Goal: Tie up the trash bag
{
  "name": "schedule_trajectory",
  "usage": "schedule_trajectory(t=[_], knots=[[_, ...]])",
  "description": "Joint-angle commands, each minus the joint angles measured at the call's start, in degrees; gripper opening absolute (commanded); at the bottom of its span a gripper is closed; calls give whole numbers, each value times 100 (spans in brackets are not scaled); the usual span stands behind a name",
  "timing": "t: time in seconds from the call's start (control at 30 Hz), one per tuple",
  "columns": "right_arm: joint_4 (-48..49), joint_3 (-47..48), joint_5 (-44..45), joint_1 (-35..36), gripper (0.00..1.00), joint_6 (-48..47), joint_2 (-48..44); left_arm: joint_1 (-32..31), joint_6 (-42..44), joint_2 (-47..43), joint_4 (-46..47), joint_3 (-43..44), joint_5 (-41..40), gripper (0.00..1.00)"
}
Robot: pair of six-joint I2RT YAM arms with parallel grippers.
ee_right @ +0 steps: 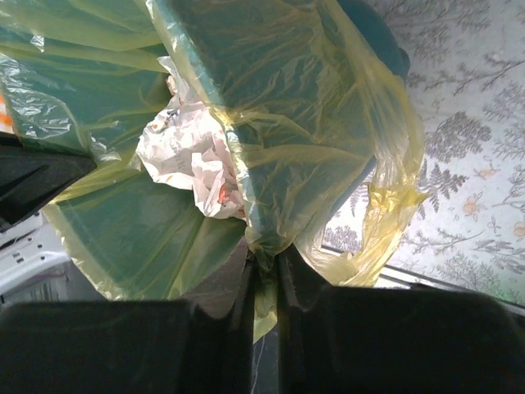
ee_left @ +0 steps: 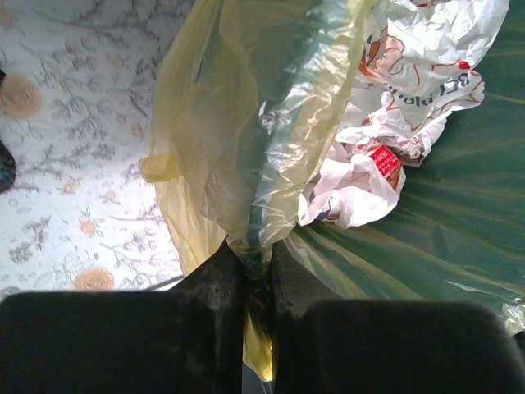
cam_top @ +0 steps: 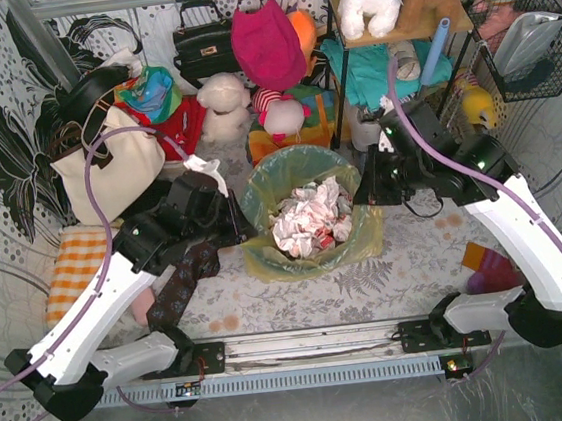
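the left gripper is closed, its two dark fingers pinching a fold of the rim of the trash bag, whose yellow-green film rises straight from the fingertips. the right gripper likewise clamps the opposite rim between its fingers. the bag lines a teal bucket between the two grippers, with crumpled white paper inside, just beyond each pair of fingers.

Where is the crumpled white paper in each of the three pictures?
Top view: the crumpled white paper sits at centre, inside the trash bag.
Left wrist: the paper fills the upper right.
Right wrist: the paper lies centre-left.
Shared landmark: the trash bag's yellow-green film around it.
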Motion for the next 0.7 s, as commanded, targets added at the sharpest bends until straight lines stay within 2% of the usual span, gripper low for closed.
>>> schedule_trajectory(t=[0.0, 0.13, 0.37, 0.53, 0.6, 0.67], knots=[[788, -404, -293, -5, 0, 219, -290, -342, -28, -464, 313, -307, 1283, 0], [808, -977, -419, -5, 0, 422, -625, -381, -129, -548, 169, -454, 1462, 0], [818, -1514, -476, -5, 0, 700, -1010, -383, -148, -475, -47, -147, 1801, 0], [901, -1677, -244, -5, 0, 713, -1017, -383, -64, -446, -46, -182, 1856, 17], [1022, -1730, -47, -5, 1, 705, -978, -383, -27, -339, -39, -176, 1774, 28], [1168, -1738, 149, -5, 11, 659, -888, -382, 12, -244, 42, -156, 1686, 38]])
